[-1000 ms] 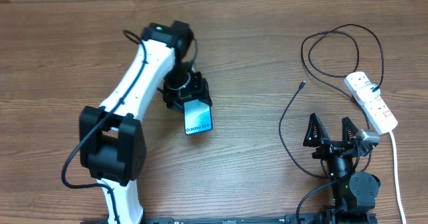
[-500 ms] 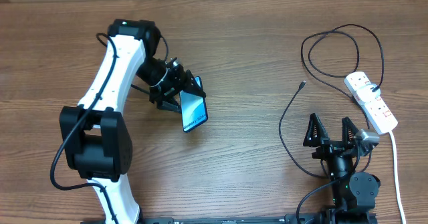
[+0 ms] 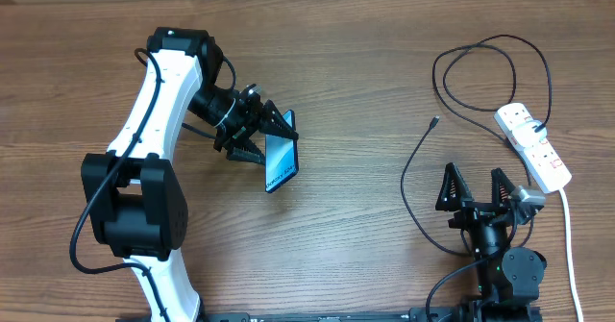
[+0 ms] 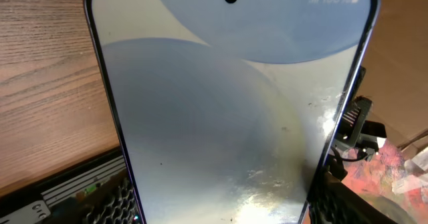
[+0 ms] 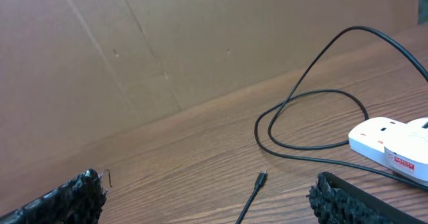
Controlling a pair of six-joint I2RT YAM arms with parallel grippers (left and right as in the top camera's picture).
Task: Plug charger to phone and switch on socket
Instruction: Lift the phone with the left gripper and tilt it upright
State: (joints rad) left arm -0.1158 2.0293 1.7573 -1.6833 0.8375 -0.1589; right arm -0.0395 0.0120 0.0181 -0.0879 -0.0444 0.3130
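Note:
My left gripper (image 3: 274, 135) is shut on the phone (image 3: 281, 159), a slim smartphone with a light blue lit screen, held tilted above the table left of centre. The phone (image 4: 227, 103) fills the left wrist view. The charger, a thin black cable (image 3: 413, 159), lies on the right with its plug tip (image 3: 434, 122) free; the tip (image 5: 259, 179) lies between my right fingers' line of sight. The socket, a white power strip (image 3: 533, 145), lies at the far right and shows in the right wrist view (image 5: 394, 141). My right gripper (image 3: 476, 189) is open and empty near the front edge.
The black cable loops (image 3: 490, 72) behind the power strip. A thick white cord (image 3: 569, 245) runs from the strip toward the front right. A brown cardboard wall (image 5: 167, 43) stands along the table's far edge.
My left arm has lifted the phone, turning it so its screen tilts on edge. The right arm has not moved.

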